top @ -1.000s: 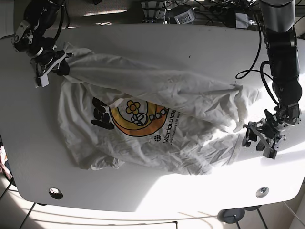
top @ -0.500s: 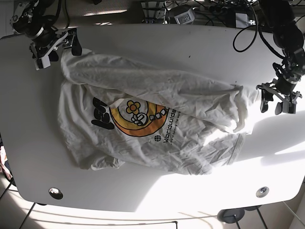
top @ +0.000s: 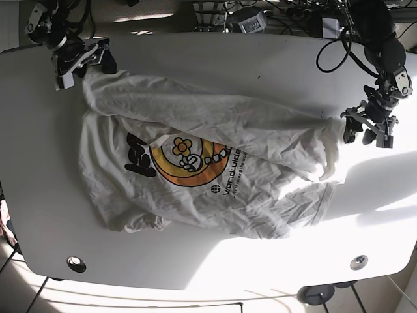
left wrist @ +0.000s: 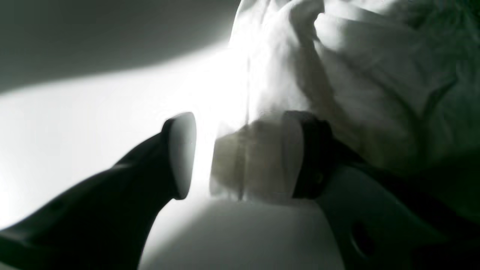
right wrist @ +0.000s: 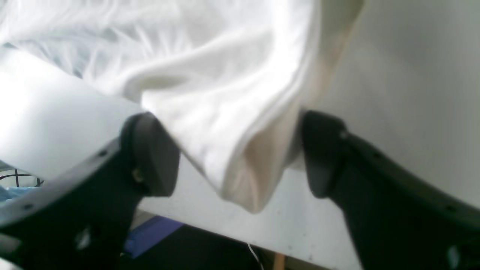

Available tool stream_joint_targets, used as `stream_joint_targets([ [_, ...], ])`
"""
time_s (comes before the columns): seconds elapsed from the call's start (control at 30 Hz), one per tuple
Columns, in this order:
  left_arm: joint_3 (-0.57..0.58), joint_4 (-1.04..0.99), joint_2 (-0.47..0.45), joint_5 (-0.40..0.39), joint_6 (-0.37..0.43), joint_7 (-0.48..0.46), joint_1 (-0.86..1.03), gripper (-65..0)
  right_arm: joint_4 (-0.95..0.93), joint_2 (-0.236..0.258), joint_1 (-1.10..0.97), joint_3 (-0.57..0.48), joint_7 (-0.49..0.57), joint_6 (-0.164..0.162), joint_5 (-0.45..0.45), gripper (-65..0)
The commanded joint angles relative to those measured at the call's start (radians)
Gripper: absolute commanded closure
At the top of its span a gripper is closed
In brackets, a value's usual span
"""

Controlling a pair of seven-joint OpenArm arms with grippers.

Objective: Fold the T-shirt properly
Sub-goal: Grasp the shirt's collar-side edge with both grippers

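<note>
A crumpled white T-shirt with a yellow and orange print lies spread on the white table. At the shirt's top left corner, my right gripper stands open. In the right wrist view its dark fingers straddle a hanging fold of the shirt by the table edge. My left gripper is at the shirt's right edge, open. In the left wrist view a small flap of the cloth lies between its pads, against the right one and apart from the left one.
Cables and a grey device crowd the table's far edge. Two round metal fittings sit near the front corners. Bright sunlight falls across the right and front of the table. The table's edge runs close under my right gripper.
My left gripper climbed from the lower right to the shirt's right edge and now has cloth between its jaws. My right gripper shifted up and right over the shirt's top left corner.
</note>
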Motion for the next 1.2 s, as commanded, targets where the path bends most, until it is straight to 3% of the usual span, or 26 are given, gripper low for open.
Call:
stream_joint_targets([
  [0.03, 0.014, 0.012, -0.023, -0.013, 0.002, -0.022, -0.014, -32.4, 0.003, 0.006, -0.007, 0.0, -0.019, -0.002, -0.015, -34.7],
  [0.2, 0.033, -0.087, -0.023, -0.013, 0.002, -0.022, -0.022, -31.4, 0.003, 0.006, 0.009, 0.0, -0.019, -0.002, -0.021, -10.0],
  [0.27, 0.042, -0.14, -0.026, -0.013, 0.0, -0.024, -0.025, -22.6, 0.005, 0.006, 0.009, 0.0, -0.019, -0.002, -0.021, -1.9],
  [0.33, 0.094, -0.153, -0.049, -0.012, 0.0, -0.022, -0.039, -7.4, 0.008, 0.008, 0.009, -0.002, -0.019, -0.002, -0.021, -2.4],
  [0.4, 0.126, -0.149, -0.063, -0.013, 0.0, -0.022, -0.036, -1.1, 0.009, 0.011, 0.009, -0.002, -0.019, -0.002, -0.021, -2.2],
  [0.5, 0.125, -0.04, -0.066, -0.015, 0.0, 0.011, 0.041, -0.6, 0.009, 0.029, 0.006, 0.0, -0.022, -0.002, -0.023, -2.2],
  [0.73, -0.071, 0.298, -0.026, -0.013, 0.0, 0.212, 0.247, -0.6, 0.047, 0.12, -0.048, 0.0, -0.025, -0.002, -0.023, -2.2],
  [0.9, -0.157, 0.459, 0.0, -0.013, 0.0, 0.277, 0.373, -0.6, 0.055, 0.158, -0.079, -0.002, -0.025, -0.002, -0.023, -2.4],
  [1.07, -0.234, 0.535, 0.036, -0.013, -0.001, 0.278, 0.459, -0.8, 0.061, 0.164, -0.115, 0.003, -0.026, -0.002, -0.023, -3.0],
  [1.1, -0.237, 0.548, 0.04, -0.013, -0.001, 0.288, 0.472, -1.1, 0.061, 0.164, -0.119, 0.001, -0.026, -0.002, -0.023, -5.1],
  [1.17, -0.237, 0.571, 0.042, -0.013, -0.001, 0.32, 0.486, -4.2, 0.067, 0.158, -0.151, 0.007, -0.022, -0.002, -0.014, -20.9],
  [1.2, -0.237, 0.577, 0.042, -0.013, -0.001, 0.334, 0.486, -9.3, 0.087, 0.157, -0.154, 0.007, -0.019, -0.002, -0.012, -30.0],
])
